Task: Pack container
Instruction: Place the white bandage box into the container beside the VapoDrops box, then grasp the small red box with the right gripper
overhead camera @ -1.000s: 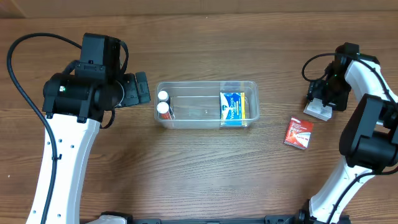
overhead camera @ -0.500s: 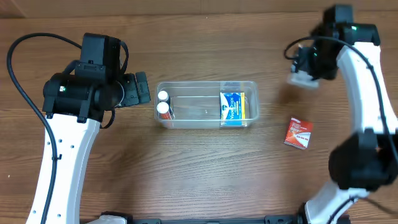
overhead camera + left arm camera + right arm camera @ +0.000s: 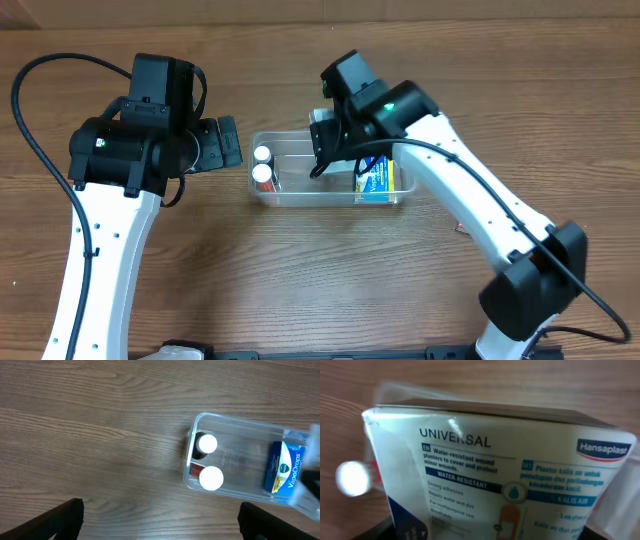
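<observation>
The plaster box point(image 3: 500, 460) was held tight by the right tool point(image 3: 322, 146) over the container point(image 3: 300, 199), mid-frame, likely for dropping in; the left tool point(image 3: 161, 519) was open, empty.

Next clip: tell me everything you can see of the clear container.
The container is a shallow, clear plastic bin, rectangular with rounded corners and a rim, upright on the wooden table. Two white-capped tubes sit at its left end; a blue-and-yellow VapoDrops box lies at its right end. The right gripper holds a Hansaplast box above its middle; contact cannot be told.
</observation>
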Robot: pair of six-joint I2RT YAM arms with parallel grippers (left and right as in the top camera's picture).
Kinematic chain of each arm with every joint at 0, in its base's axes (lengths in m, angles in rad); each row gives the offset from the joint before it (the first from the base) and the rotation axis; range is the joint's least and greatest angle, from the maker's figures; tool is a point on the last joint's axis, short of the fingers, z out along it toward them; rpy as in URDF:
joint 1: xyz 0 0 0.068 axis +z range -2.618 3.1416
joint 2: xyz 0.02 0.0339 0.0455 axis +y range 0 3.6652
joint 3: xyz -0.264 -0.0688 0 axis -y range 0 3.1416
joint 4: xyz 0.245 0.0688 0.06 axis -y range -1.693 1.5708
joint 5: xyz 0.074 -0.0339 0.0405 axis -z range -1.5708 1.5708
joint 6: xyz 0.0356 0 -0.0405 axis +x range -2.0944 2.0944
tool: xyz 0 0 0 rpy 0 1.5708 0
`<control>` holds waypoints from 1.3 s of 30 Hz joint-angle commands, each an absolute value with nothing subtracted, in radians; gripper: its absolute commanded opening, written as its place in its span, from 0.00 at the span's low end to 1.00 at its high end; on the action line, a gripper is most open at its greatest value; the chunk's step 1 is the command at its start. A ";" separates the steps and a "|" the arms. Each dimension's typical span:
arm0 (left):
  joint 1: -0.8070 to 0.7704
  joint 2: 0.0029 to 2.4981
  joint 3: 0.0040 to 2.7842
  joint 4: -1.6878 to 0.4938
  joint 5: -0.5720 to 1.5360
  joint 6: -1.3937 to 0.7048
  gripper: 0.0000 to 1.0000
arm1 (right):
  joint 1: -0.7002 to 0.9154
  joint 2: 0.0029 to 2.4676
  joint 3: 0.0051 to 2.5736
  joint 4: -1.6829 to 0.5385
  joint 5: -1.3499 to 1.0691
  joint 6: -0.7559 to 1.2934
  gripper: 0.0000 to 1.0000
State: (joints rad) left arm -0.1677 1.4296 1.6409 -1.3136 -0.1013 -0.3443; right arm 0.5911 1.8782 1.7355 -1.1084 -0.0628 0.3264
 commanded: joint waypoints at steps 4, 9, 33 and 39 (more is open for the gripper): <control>-0.163 1.433 1.650 -1.309 -0.096 -0.337 1.00 | 0.591 1.963 1.635 -1.029 -0.060 0.394 0.73; -0.163 1.433 1.650 -1.309 -0.096 -0.337 1.00 | 0.593 2.048 1.635 -1.015 -0.073 0.394 0.73; -0.163 1.433 1.650 -1.320 -0.096 -0.337 1.00 | 0.124 1.578 1.722 -1.337 0.217 0.444 1.00; -0.163 1.433 1.650 -1.320 -0.096 -0.337 1.00 | -0.069 1.579 1.276 -1.113 0.012 0.359 1.00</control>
